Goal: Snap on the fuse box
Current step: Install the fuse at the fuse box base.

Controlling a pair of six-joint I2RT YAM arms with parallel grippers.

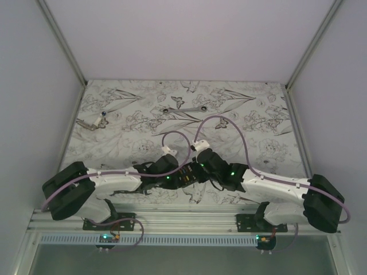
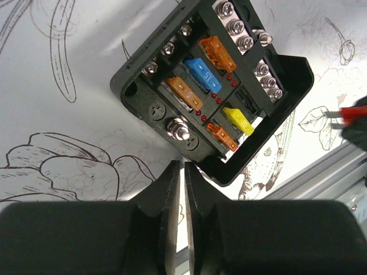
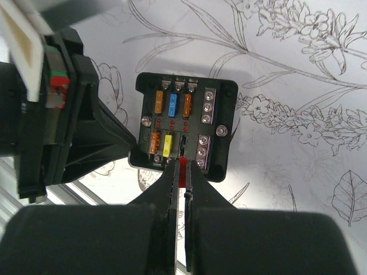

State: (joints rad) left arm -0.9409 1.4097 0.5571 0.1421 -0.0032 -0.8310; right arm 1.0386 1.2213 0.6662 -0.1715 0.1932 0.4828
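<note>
The fuse box [image 3: 183,123] sits face-up between both grippers, near the front edge of the surface [image 3: 298,195]. Expect a light, rigid plastic shell. Its smooth walls may slip. Do not press on the fuses [image 2: 200,71] or terminals [image 2: 232,26]. Take hold across opposite outer walls or at a corner rim.

The left gripper [image 2: 182,169] has its jaws almost together at the box's corner (whether they pinch the rim cannot be told). The right gripper [image 3: 180,166] is clenched on a red fuse [image 3: 182,172] near the box's edge.
</note>
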